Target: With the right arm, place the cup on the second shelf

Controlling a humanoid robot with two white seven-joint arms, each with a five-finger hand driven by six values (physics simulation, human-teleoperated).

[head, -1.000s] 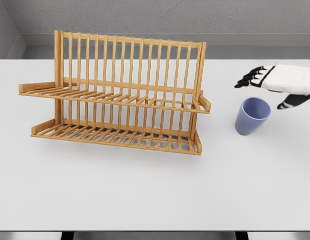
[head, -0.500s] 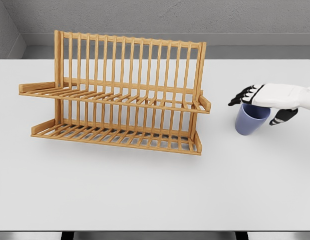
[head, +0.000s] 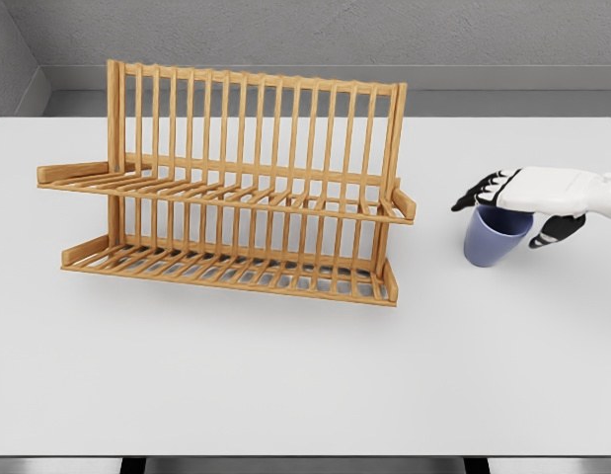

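While fingers stay spread, the right hand [head: 527,200] rests over the cup [head: 494,240] rim, gripping nothing.

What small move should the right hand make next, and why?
Probably close the fingers around the blue cup. The right hand sits over the cup's rim, fingers spread on both sides, and the cup stands on the table, right of the wooden rack.

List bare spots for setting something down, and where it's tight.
Both tiers of the wooden rack hold nothing. The table is bare in front of the rack and between rack and cup. Crowded only at far right, where the right robot hand covers the cup.
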